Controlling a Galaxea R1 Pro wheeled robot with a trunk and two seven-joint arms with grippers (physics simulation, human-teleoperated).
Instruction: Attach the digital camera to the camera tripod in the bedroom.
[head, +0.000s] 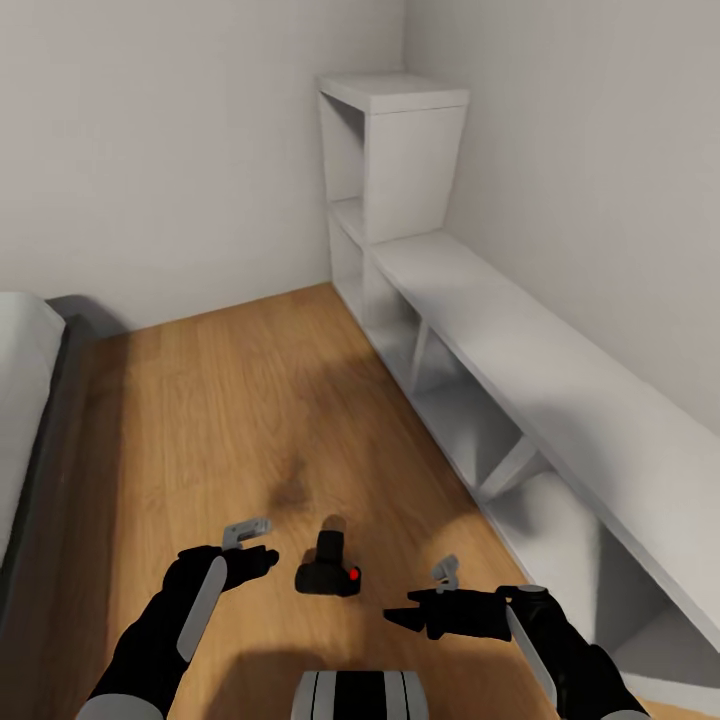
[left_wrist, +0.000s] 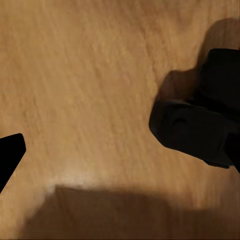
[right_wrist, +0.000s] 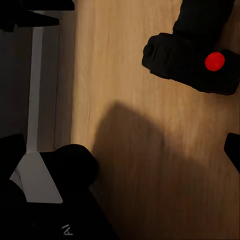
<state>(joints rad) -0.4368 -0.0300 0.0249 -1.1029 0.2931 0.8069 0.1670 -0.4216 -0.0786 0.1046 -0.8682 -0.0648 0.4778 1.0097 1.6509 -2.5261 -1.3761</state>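
1. Head view: the camera (head: 328, 570) lay on the wood floor (head: 250, 400) between my two arms, just ahead of my base. My left pincer (head: 248, 545) hung close at its left with fingers apart and nothing in them. My right pincer (head: 420, 608) hung at its right, empty as far as I could see; how wide it stood I could not tell. The camera's long axis ran from left to right, lens toward the far wall, red button (head: 354, 574) on the side nearer my right arm.
2. Left wrist view: the camera (left_wrist: 200, 115) sat dark on the floor, clear of one black fingertip (left_wrist: 10, 155). I judged the step was picking it up: centre over the body, close across its short sides, keep off the lens.
3. Right wrist view: the camera (right_wrist: 192, 55) showed the red button (right_wrist: 214, 61), with bare floor between it and my finger (right_wrist: 233, 147). The shelf (head: 520, 330) ran along the wall; I judged I should reach away from it.
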